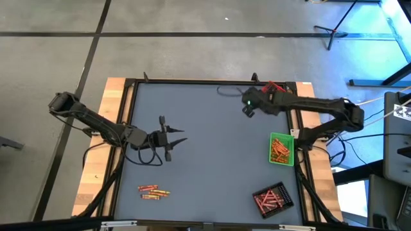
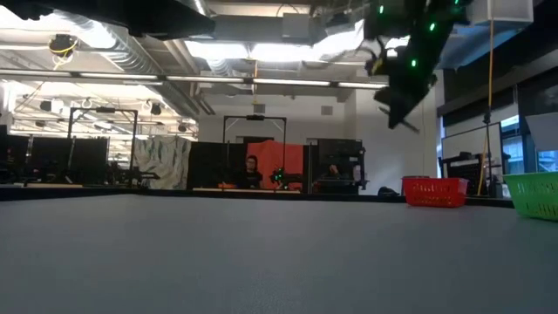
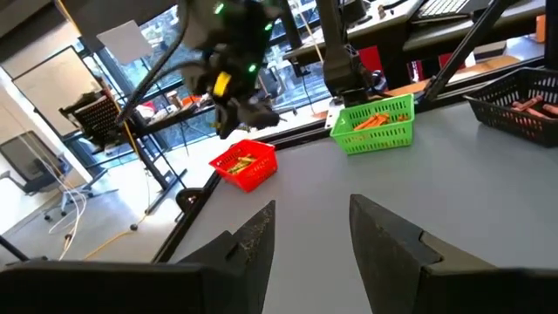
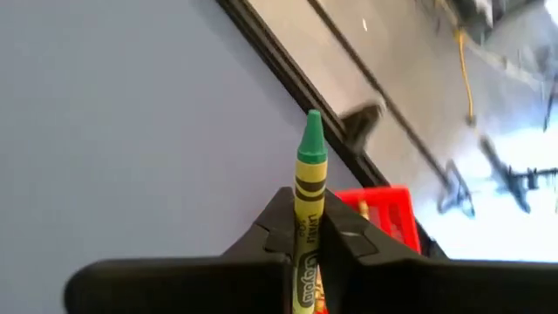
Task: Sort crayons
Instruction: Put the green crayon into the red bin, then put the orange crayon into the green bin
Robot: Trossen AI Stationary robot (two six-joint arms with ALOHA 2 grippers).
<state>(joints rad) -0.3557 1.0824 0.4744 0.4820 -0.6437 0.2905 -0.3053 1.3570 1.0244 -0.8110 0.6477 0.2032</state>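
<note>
Grey counter (image 1: 205, 141) fills the frame from above, and over its far side we see our right hand (image 1: 246, 109) raised, with the red tray (image 1: 273, 86) just beyond it and the green tray (image 1: 281, 149) nearer along the same edge. Our left hand (image 1: 174, 141) waits over the middle-left, fingers spread and empty; the loose crayons (image 1: 153, 190) lie on the near side of it, and the black tray (image 1: 272, 197) sits far off to its right.

From counter height, the right hand (image 2: 403, 112) hangs high, well above the red tray (image 2: 434, 190).

Past our left fingers (image 3: 253, 249) we see bare counter, with the trays and our right hand beyond.

Past the right wrist, the hand (image 4: 305, 228) is clenched on a green-tipped crayon (image 4: 308, 187), and the red tray (image 4: 384, 218) lies just ahead.

We judge this crayon belongs in the red tray, so we should swing toward it, lower close over it, and release only when centred above.
</note>
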